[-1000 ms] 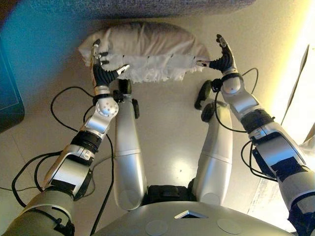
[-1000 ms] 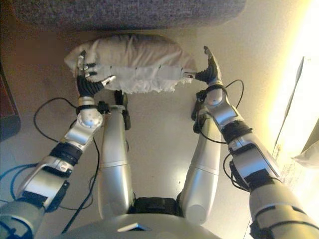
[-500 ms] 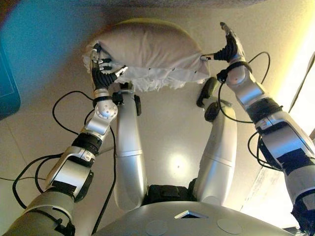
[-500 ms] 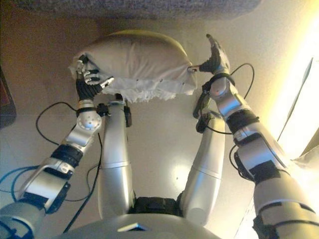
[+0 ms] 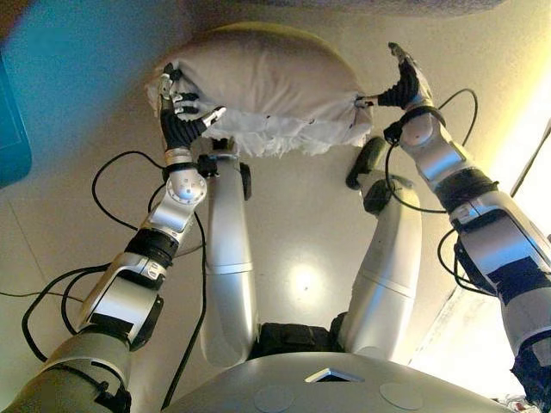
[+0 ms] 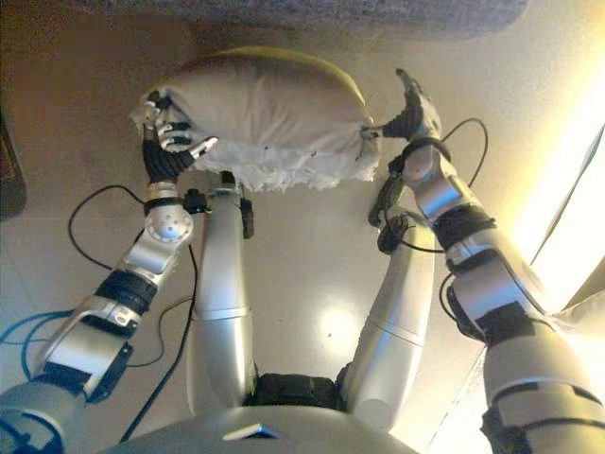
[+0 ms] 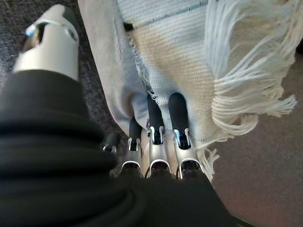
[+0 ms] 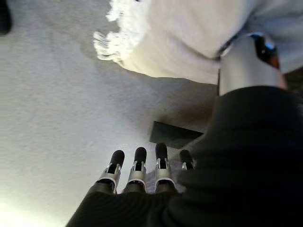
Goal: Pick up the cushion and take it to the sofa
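Left eye view shows the cushion point(image 5: 263, 82), pale beige with a white fringed edge point(image 5: 275, 138) along its near side, resting on the glossy tiled floor point(image 5: 77, 232) between the two hands. Just beyond it runs the dark grey sofa point(image 6: 312, 14), its front edge across the far side of the scene, with nothing lying between cushion and sofa. A teal object point(image 5: 10, 129) sits at the far left edge, too cropped to identify. The left hand point(image 5: 179, 110) presses against the cushion's left end, its fingers point(image 7: 177, 113) straight and laid flat on the woven fabric beside the fringe. The right hand point(image 5: 403, 79) meets the right end, its thumb point(image 8: 244, 59) touching the cloth while its fingers point(image 8: 139, 161) stretch straight and clear of it.
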You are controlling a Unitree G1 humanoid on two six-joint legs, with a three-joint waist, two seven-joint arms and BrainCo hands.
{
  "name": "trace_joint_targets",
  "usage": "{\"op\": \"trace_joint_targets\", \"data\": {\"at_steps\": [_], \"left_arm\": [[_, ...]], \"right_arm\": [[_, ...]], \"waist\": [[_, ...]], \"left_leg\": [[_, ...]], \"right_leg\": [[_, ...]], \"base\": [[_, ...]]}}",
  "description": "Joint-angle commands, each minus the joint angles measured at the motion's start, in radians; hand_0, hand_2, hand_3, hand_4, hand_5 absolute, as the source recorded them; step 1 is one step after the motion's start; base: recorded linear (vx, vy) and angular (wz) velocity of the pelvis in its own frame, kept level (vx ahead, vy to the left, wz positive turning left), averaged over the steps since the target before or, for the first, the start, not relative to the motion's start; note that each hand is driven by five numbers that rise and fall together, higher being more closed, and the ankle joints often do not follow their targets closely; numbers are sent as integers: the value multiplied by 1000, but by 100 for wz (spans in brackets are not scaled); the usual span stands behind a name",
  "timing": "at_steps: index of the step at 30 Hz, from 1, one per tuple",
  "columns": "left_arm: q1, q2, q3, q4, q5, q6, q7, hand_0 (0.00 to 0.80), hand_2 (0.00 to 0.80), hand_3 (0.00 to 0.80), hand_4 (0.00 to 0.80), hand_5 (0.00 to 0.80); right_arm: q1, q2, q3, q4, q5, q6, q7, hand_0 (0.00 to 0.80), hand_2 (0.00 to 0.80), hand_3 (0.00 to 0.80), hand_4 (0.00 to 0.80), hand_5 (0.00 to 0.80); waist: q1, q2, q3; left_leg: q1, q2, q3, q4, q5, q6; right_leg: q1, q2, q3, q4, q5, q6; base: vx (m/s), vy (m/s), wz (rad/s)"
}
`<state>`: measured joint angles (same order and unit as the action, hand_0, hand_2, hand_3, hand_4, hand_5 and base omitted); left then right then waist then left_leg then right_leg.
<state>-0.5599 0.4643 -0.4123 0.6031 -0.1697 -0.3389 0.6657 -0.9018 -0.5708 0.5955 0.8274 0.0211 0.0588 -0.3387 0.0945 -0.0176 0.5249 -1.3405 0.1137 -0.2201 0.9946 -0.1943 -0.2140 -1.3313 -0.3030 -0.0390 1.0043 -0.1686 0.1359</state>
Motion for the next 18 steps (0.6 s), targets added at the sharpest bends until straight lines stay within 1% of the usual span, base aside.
{"op": "trace_joint_targets", "data": {"at_steps": [1,2,4,5,7,10,13,15,18], "left_arm": [[36,17,-4,-24,11,-25,37,0,0,0,0,0],[33,21,1,-23,10,-27,39,0,0,0,0,0],[26,31,7,-21,5,-29,46,0,0,0,0,0],[24,36,11,-21,3,-30,45,0,0,0,0,0],[22,45,17,-19,-3,-33,44,0,0,0,0,0],[11,55,21,-2,-5,-35,41,0,0,0,0,0],[0,55,20,23,-8,-47,46,0,0,0,0,0],[-13,49,17,41,-4,-54,52,0,0,0,0,0],[-23,39,14,60,2,-63,63,0,0,0,0,0]], "right_arm": [[87,-89,-81,-18,59,-28,-59,0,0,0,0,0],[100,-95,-93,-18,55,-30,-61,0,0,0,0,0],[126,-117,-109,-21,-5,-15,-61,0,0,0,0,0],[136,-128,-110,-23,-48,3,-51,0,0,0,0,0],[151,-153,-102,-13,-72,13,-36,0,0,0,0,0],[161,-167,-97,21,-55,10,-28,0,0,0,0,0],[165,-169,-91,46,-108,1,-12,0,0,0,0,0],[169,-163,-76,54,-94,-13,-12,0,0,0,0,0],[172,-146,-86,57,-10,-24,-33,0,0,0,0,0]], "waist": [[-20,33,-5],[-24,30,-5],[-33,23,-5],[-36,20,-5],[-39,14,-5],[-40,6,-5],[-41,1,-5],[-43,-2,-5],[-45,-4,-5]], "left_leg": [[-26,-7,72,-129,138,93],[-26,-5,73,-125,137,92],[-26,-1,75,-116,133,91],[-27,1,76,-112,131,91],[-25,6,79,-109,129,93],[-19,11,81,-106,124,94],[-12,17,80,-111,123,93],[-8,19,81,-121,124,92],[-3,22,82,-133,124,90]], "right_leg": [[12,20,-10,42,7,5],[13,22,-9,42,8,5],[20,25,-10,39,12,7],[24,24,-12,37,13,7],[30,23,-15,33,18,9],[40,21,-21,24,27,11],[51,22,-26,16,28,12],[58,24,-30,2,32,12],[65,26,-33,-13,32,12]], "base": [[8,27,-6],[7,24,-6],[2,14,-6],[-3,-3,-6],[-4,-15,-6],[-8,-24,-7],[-14,-6,-13],[-21,-19,-5],[-26,-7,-4]]}}
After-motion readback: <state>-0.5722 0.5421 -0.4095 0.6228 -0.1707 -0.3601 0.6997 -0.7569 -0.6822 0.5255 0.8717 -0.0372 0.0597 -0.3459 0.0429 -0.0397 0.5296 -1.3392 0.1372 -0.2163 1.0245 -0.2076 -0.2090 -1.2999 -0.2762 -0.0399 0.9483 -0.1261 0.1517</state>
